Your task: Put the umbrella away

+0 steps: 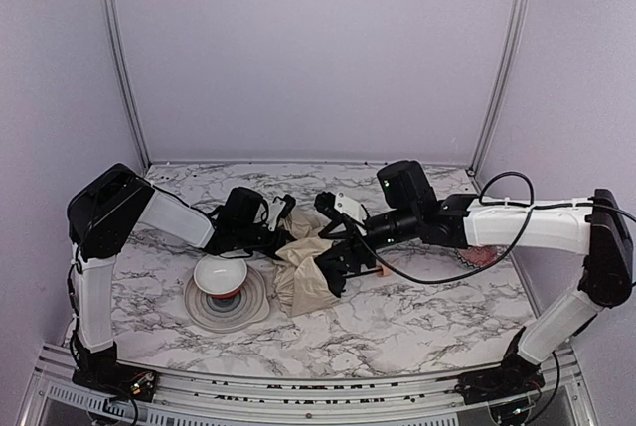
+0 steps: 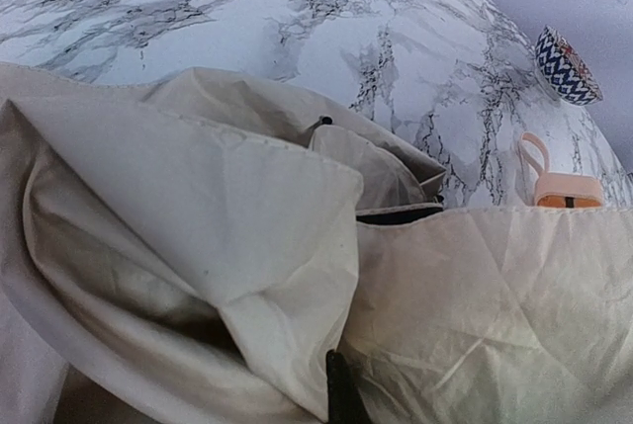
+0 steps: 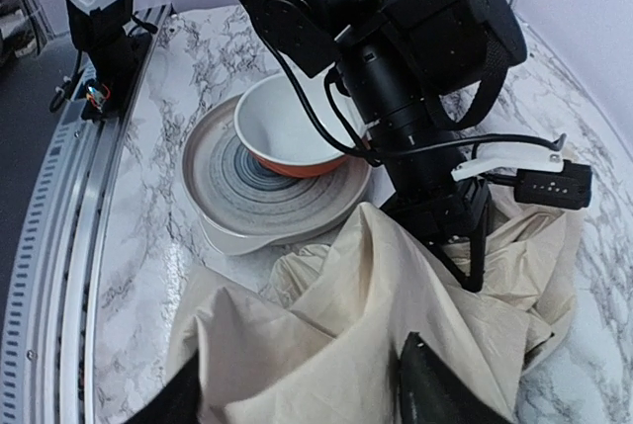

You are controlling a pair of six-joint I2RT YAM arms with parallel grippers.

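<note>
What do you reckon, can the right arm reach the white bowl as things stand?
Probably not cleanly. The bunched umbrella lies heaped at the open right claw, and the left arm hangs partly across the way to the white bowl.

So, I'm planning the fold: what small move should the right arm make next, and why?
Probably close the right gripper on the umbrella: its jaws stand open astride the bunched cream fabric, while the left gripper pinches the fabric's far side.

left hand (image 2: pixel 336 394) mostly buried in umbrella (image 2: pixel 247 216), right hand (image 3: pixel 307 394) cropped below
</note>
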